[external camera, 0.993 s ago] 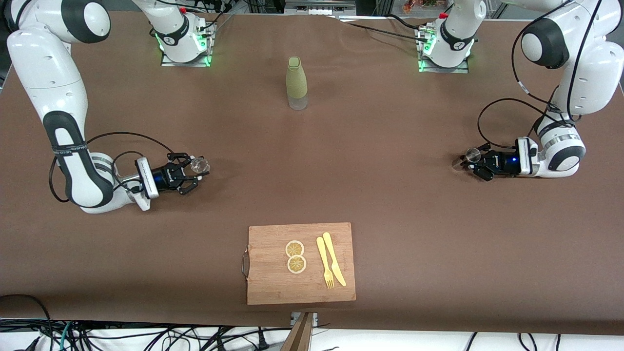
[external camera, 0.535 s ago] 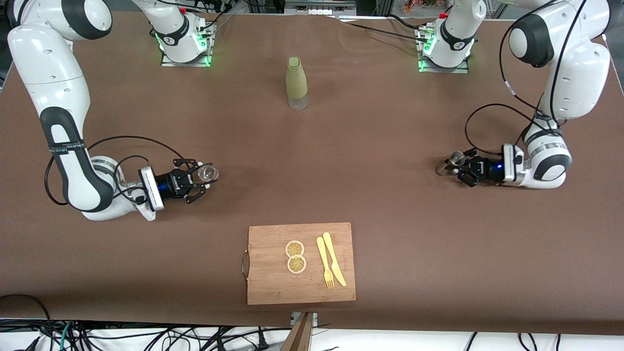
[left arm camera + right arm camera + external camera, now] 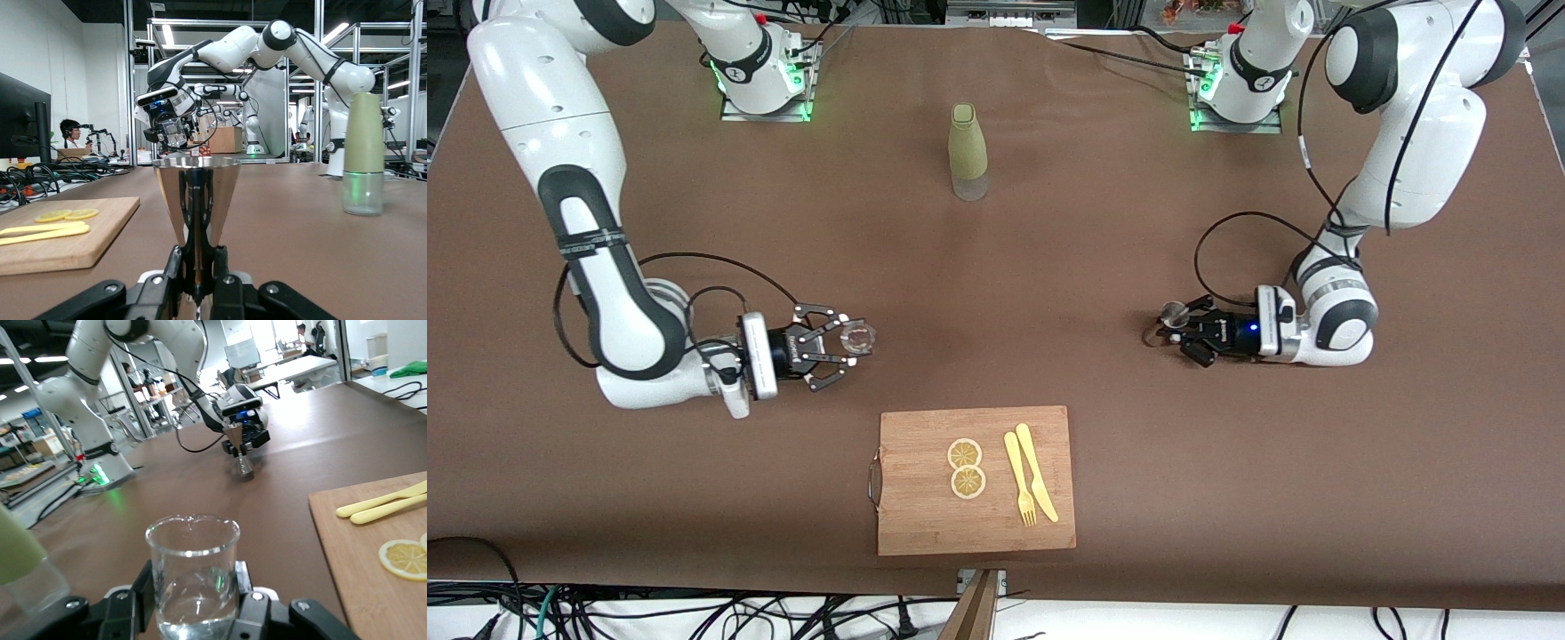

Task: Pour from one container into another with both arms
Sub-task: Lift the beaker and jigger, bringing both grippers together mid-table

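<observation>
**A:** Front cam only showed little round blobs at each tool. The wrist cams were way clearer: the right tool (image 3: 193,613) was clamped on a small clear glass beaker (image 3: 859,337) (image 3: 192,573), upright, mouth up, and the left tool (image 3: 198,293) was closed around the narrow waist of a shiny metal cone-shaped jigger (image 3: 1172,313) (image 3: 197,200), also standing tall.

**B:** Where were they over the brown table (image 3: 1103,222)?

**A:** Both over bare cloth, the left low, the right higher, well apart, tools pointing toward each other. Open room between them. The bamboo cutting board (image 3: 925,507) with lemon slices (image 3: 966,468) and yellow plastic cutlery (image 3: 1030,484) sat nearer the front camera; the green-sleeved bottle (image 3: 967,151) stood near the bases.
</observation>
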Action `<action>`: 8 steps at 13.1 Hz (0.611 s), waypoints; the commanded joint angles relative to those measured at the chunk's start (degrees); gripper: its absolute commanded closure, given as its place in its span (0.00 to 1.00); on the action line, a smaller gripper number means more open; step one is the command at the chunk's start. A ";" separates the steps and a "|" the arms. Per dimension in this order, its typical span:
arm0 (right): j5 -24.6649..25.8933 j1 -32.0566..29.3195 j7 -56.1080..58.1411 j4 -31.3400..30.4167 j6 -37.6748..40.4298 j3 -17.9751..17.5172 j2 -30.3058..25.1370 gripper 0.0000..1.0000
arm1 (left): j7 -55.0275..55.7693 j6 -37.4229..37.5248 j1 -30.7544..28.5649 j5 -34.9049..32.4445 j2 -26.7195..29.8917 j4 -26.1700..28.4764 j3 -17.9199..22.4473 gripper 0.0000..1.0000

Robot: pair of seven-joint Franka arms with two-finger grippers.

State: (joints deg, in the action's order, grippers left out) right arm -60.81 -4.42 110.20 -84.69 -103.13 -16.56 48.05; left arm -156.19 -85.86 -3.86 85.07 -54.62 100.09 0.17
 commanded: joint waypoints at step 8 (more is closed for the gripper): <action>7.26 15.39 -25.09 -1.44 -31.59 -1.81 -7.79 0.93 | -4.12 -20.91 3.68 10.89 1.54 1.69 -14.22 1.00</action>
State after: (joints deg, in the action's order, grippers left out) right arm -56.85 8.80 90.75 -84.71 -132.00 -18.76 43.03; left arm -155.27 -102.07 -1.09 92.66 -54.58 100.16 -12.29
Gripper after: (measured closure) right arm 0.507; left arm 0.797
